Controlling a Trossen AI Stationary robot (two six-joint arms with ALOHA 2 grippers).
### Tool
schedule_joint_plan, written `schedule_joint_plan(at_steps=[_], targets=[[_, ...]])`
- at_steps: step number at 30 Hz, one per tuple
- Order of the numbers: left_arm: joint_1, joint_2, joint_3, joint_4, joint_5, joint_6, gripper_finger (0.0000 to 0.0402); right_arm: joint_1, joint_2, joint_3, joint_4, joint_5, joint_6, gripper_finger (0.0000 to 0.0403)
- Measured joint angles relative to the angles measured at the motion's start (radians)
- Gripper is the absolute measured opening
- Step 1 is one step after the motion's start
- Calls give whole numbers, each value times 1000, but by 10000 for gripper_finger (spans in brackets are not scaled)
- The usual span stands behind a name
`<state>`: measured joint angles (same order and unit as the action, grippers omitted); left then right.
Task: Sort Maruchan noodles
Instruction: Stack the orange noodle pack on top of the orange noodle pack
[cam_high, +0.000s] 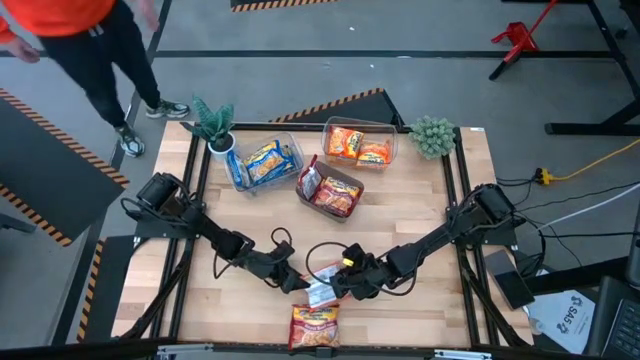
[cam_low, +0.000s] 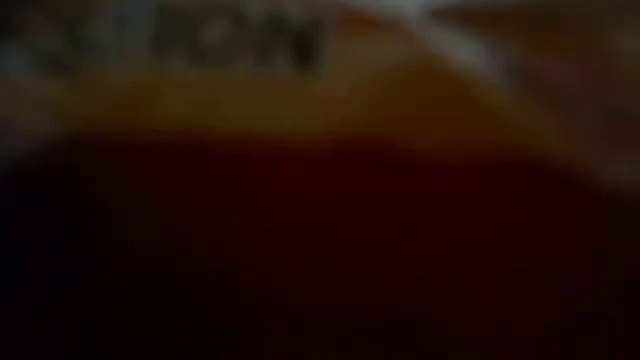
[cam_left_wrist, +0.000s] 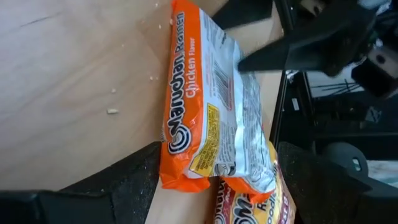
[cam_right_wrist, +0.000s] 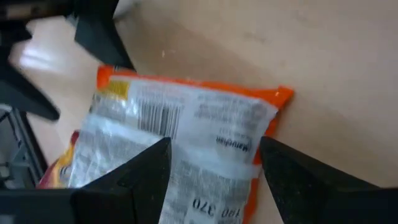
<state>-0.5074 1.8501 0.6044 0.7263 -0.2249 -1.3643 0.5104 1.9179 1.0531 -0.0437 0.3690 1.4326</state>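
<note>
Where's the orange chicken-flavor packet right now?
In the high view the orange chicken packet lies near the table's front edge at center, between the left gripper and right gripper, partly overlapping the red packet.

An orange wrapper with white lettering, a yellow panel and a white back printed with a black barcode is seen on the packet (cam_left_wrist: 211, 106) between the dark fingers (cam_left_wrist: 127, 186). Beside that packet, a red-and-yellow wrapper (cam_high: 314, 325) is shown on the pale wooden table (cam_high: 420, 210). Beyond that packet, blue-and-yellow packets (cam_high: 265, 162) are held in one clear bin, orange ones (cam_high: 358, 145) in another, and red-white ones (cam_high: 328, 190) in a third.
</note>
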Motion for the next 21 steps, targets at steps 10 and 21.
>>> schedule_joint_plan(at_steps=[10, 21], targets=[[33, 2, 0, -6, 38, -2, 314, -66, 0, 0, 93, 13, -136, 239], [40, 2, -1, -11, 67, 4, 314, -183, -17, 0, 222, -93, -360, 239]])
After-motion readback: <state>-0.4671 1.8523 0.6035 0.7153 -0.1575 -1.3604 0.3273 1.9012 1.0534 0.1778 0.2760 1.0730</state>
